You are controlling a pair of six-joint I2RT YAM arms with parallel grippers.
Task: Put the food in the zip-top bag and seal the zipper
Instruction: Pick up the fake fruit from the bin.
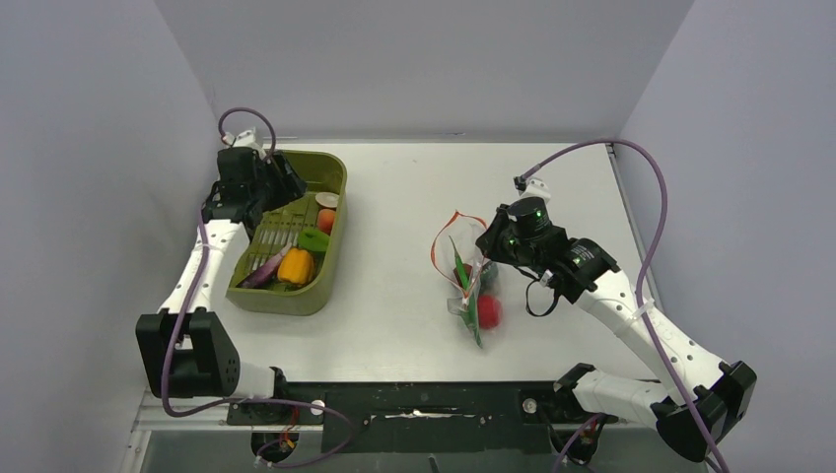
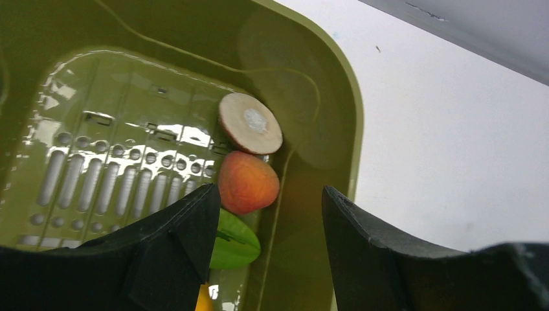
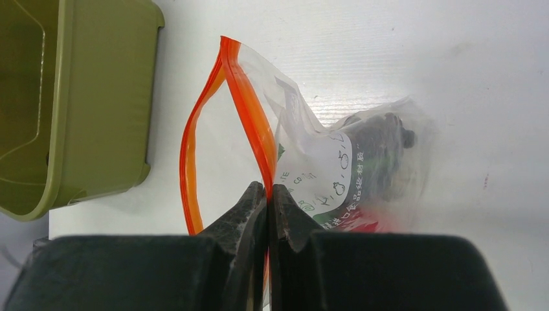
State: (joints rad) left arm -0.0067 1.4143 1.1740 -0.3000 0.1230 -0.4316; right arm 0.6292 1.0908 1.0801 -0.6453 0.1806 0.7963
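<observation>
The right claw point(image 3: 267, 191) is pinching the orange-red zipper point(image 3: 243, 97) of the clear bag point(image 3: 311, 149), its two fingers closed hard together on one side of the strip, near the end closest to the wrist camera. The bag is lying on the white surface point(image 1: 394, 217) at centre-right, well apart from the green tub point(image 1: 335, 172), and its mouth is gaping in a loop that is facing toward the tub. Inside the bag a red round piece point(image 1: 488, 311) is sitting at the near end, and a dark bunch point(image 3: 382, 152) is showing through the plastic beside a printed label. The left claw point(image 2: 270, 191) is hanging over the far end of the tub with its fingers spread wide and nothing between them. Directly below that gap an orange-red piece point(image 2: 247, 183) is resting against the tub wall, touching a brown round slice point(image 2: 250, 123) on its far side, and a green piece point(image 2: 233, 240) is lying on its near side. Farther toward the near end of the tub, a yellow-orange piece point(image 1: 296, 266) and a purple piece point(image 1: 261, 276) are lying side by side.
</observation>
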